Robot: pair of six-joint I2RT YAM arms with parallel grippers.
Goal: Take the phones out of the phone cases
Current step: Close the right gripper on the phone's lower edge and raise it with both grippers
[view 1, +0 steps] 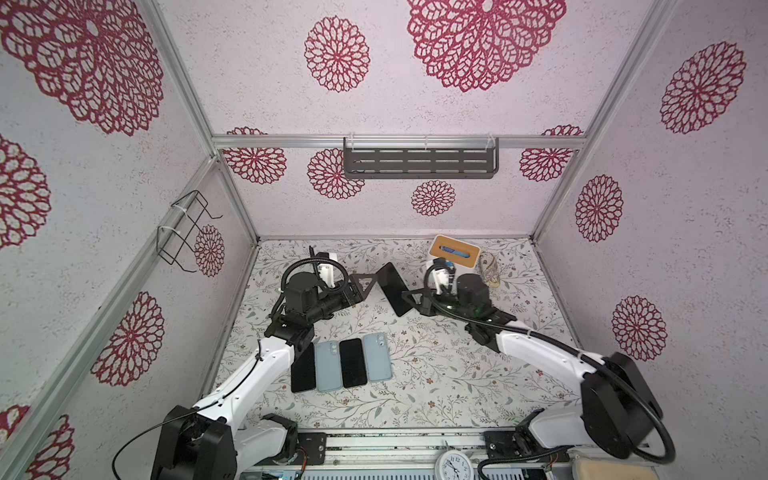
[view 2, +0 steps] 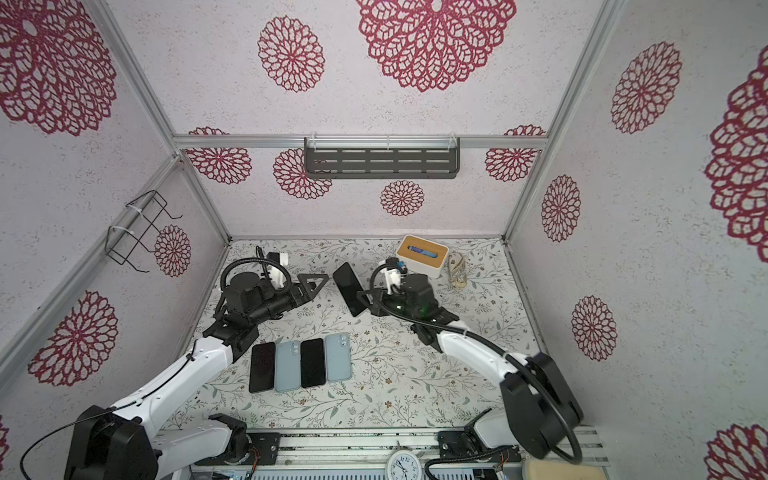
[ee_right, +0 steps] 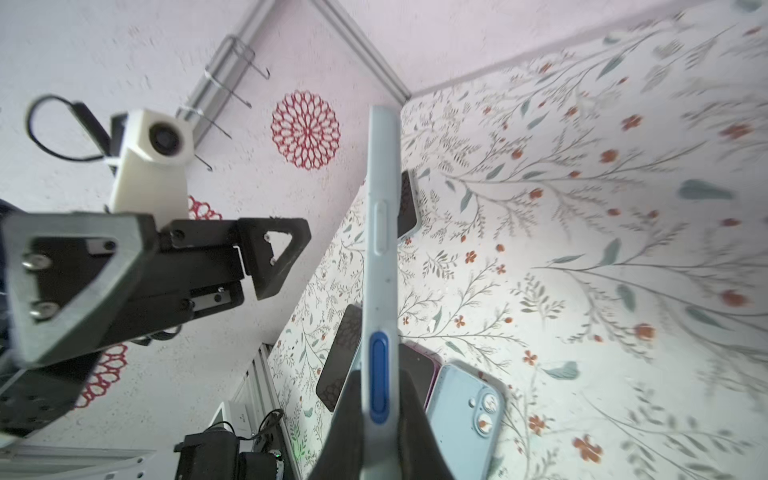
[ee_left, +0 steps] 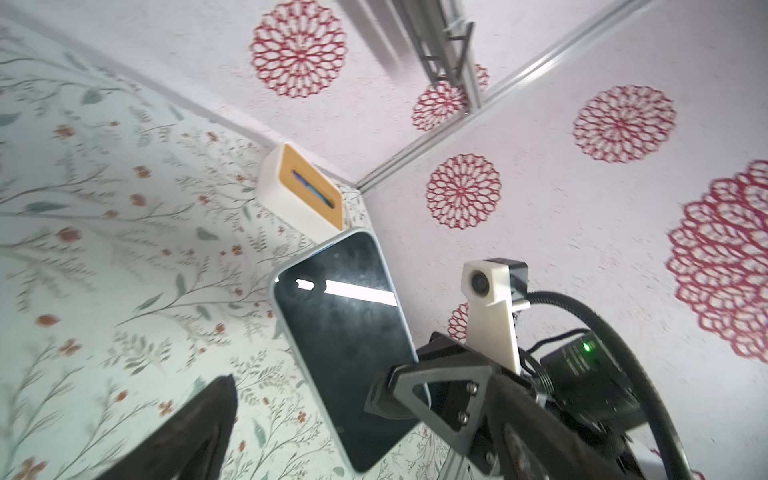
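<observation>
A phone (view 1: 392, 289) with a dark screen sits inside its light blue phone case (ee_right: 380, 249) and is held on edge above the table, tilted, in both top views (view 2: 348, 286). My right gripper (ee_right: 380, 436) is shut on the front and back of the phone in its case near one end, beside a blue side button. Its finger (ee_left: 432, 386) presses on the screen. Just left of the phone, my left gripper (view 1: 368, 286) stands open, its fingers (ee_left: 195, 432) wide apart and gripping nothing. The phone's free end lies just ahead of them.
Two bare black phones (view 1: 353, 363) and two empty blue cases (view 1: 328, 368) lie in a row near the front left. A white box with a wooden top (view 1: 455, 249) and a netted bundle (view 1: 490, 270) sit at the back right. A clock (view 1: 453, 463) lies at the front rail.
</observation>
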